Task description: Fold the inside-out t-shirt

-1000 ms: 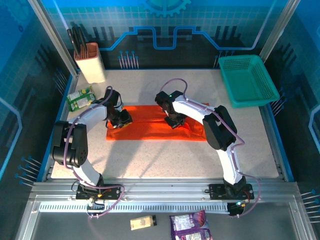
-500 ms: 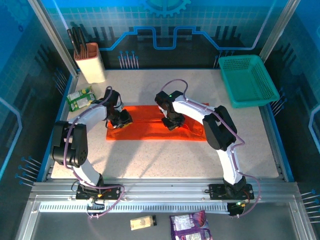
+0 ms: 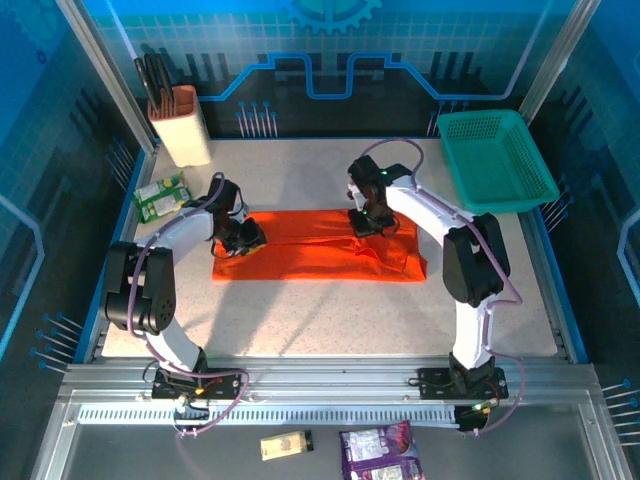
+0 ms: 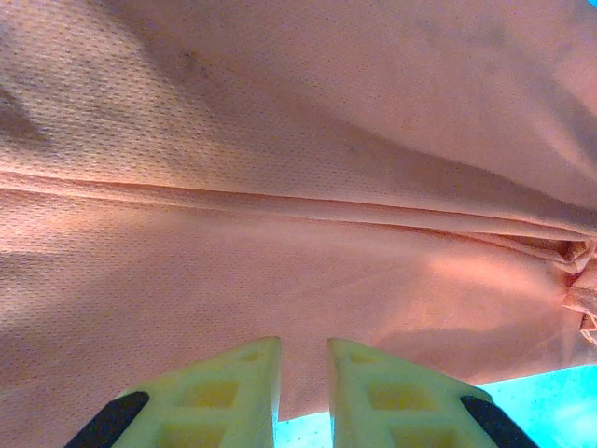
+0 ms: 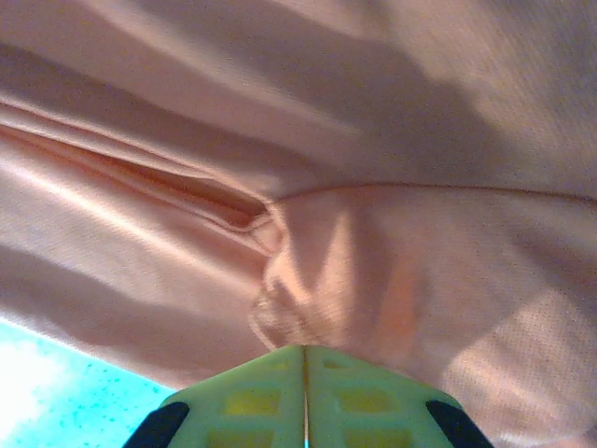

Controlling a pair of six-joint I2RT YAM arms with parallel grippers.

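While the t-shirt [image 3: 310, 255] stretches left to right on the bench [image 3: 320, 320], the left pincer [image 3: 243, 242], narrow, grip unclear, sits at its left end; the right pincer [image 3: 366, 225] is shut above its gathered cloth, right of the middle.

t-shirt [image 4: 298, 187], L wrist view: cut off top, L & R edges.
same, R wrist view: cut off top, L & R.
left pincer [image 4: 303, 343]: finger bases cut off at bottom; cloth nipped or just under tips, can't tell.
right pincer [image 5: 305, 347]: bases cut off; cloth caught betw. tips, can't tell.
purple packet [image 3: 380, 452]: cut by bottom edge, print too small to read.
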